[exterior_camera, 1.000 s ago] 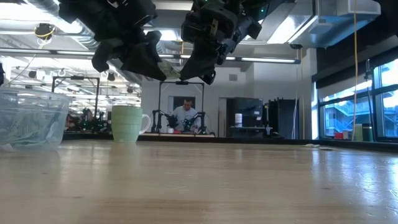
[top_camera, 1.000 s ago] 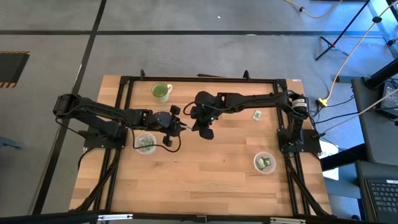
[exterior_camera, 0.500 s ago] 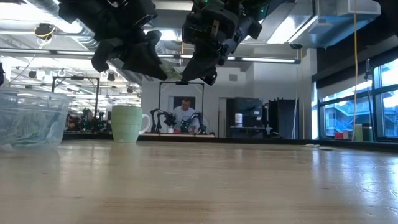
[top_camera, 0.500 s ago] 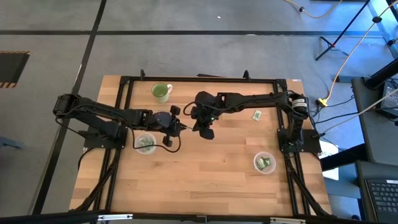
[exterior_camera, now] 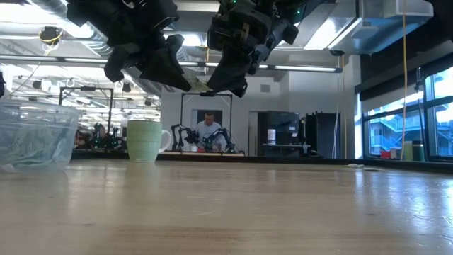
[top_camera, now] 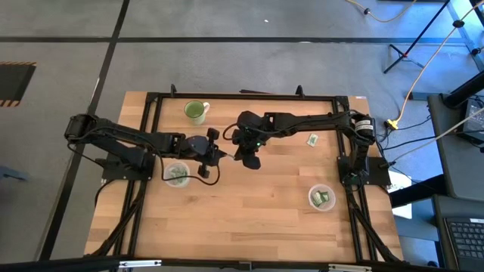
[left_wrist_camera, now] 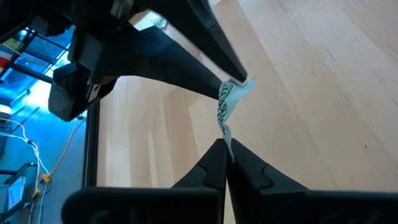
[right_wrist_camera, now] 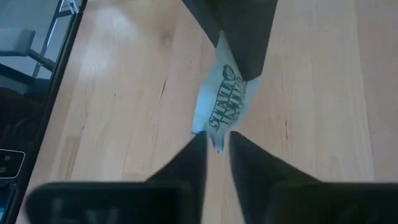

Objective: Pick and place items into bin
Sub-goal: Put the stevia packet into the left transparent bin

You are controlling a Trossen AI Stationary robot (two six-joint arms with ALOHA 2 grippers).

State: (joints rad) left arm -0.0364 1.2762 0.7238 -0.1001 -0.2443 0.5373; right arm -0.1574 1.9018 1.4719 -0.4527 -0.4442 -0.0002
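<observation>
One small green-and-white packet (left_wrist_camera: pixel 225 109) (right_wrist_camera: pixel 225 102) hangs in the air above the middle of the table, between both grippers (top_camera: pixel 230 154). My left gripper (left_wrist_camera: pixel 225 147) (top_camera: pixel 221 155) reaches in from the table's left and is shut on one end of it. My right gripper (right_wrist_camera: pixel 217 140) (top_camera: pixel 237 154) comes from the table's right. Its fingers stand a little apart on either side of the packet's other end (left_wrist_camera: pixel 236 84); whether they touch it I cannot tell. In the low view the packet (exterior_camera: pixel 201 83) shows between the two dark grippers, high above the tabletop. My left gripper pinches the packet's narrow end (left_wrist_camera: pixel 226 134) between its two shut fingers, only at their tips. The fingers (exterior_camera: pixel 177 74) come from the table's left, slanting downward. The packet is lifted clear of the table, a little twisted, and sticks out past the fingertips toward the right gripper.
A clear bin (top_camera: pixel 177 174) (exterior_camera: pixel 35 134) with packets stands under the left arm. A light-green mug (top_camera: pixel 196 112) (exterior_camera: pixel 145 140) sits near the far edge. Another clear cup of packets (top_camera: pixel 321 198) stands at the near right, with one loose packet (top_camera: pixel 312 140) on the table. A person (exterior_camera: pixel 207 131) is in the room behind.
In the low view my right gripper has stayed where it was. The left gripper and the packet have stayed where they were.
</observation>
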